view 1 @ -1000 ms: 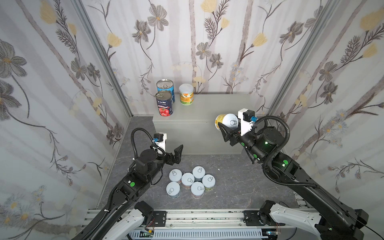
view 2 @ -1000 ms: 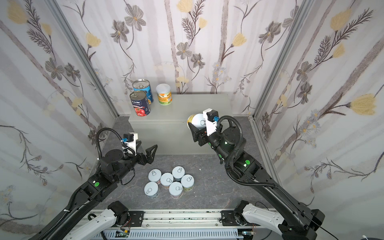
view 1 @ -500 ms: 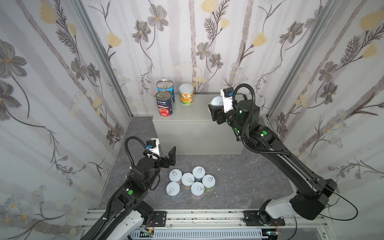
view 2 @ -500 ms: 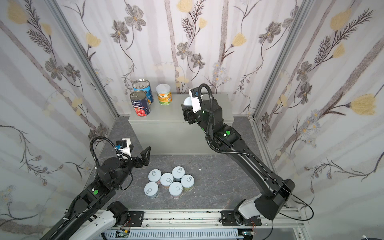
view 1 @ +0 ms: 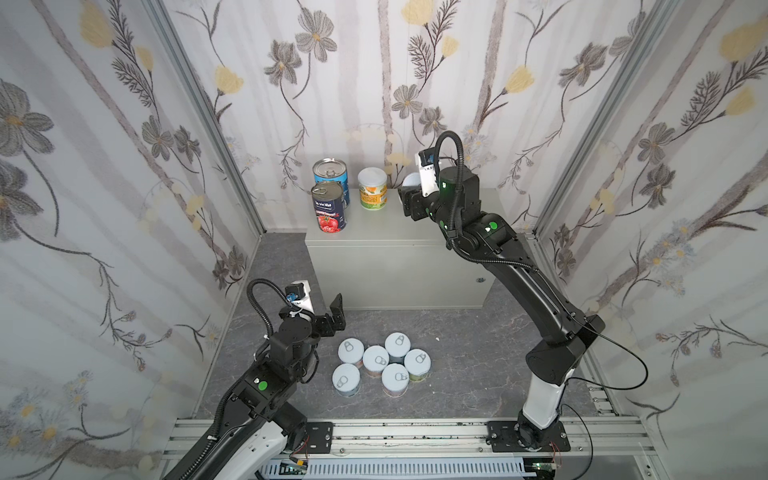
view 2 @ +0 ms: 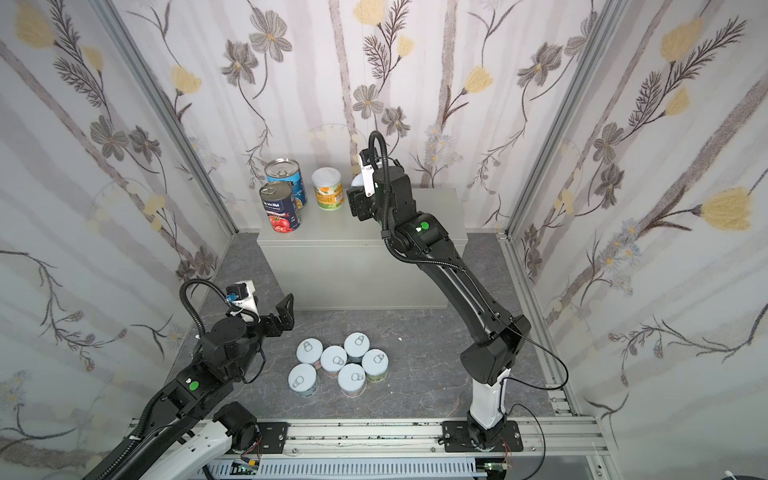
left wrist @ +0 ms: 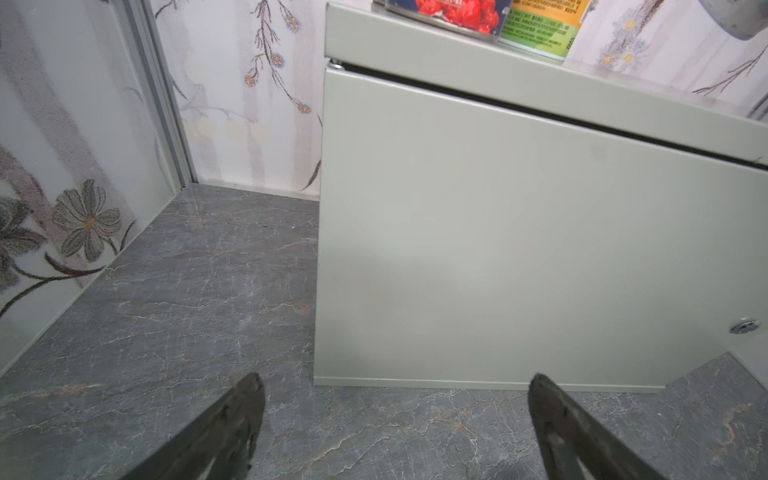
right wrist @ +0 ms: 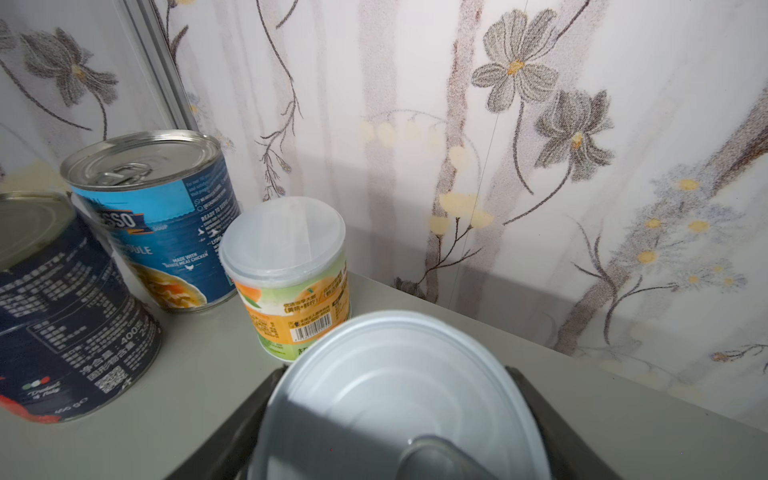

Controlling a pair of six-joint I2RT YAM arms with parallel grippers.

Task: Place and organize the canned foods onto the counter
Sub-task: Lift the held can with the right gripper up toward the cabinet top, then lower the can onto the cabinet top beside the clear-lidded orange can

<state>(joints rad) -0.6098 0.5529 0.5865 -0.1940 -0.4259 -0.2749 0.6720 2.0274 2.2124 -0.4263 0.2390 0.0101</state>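
The right hand, clamping a pale-lidded can, is hovering over the desk at 3 o'clock of the orange-labelled can; it should be lowering level, leaving a gap. The left hand is gaping empty.

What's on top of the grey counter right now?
Three cans stand on the counter: navy tomato can, blue soup can behind it, orange-label can. The right gripper holds a fourth can above it; its base is hidden, so contact is unclear.

The blue can is topped with shiny metal, the orange can lidded in frosted plastic, the table painted matt.
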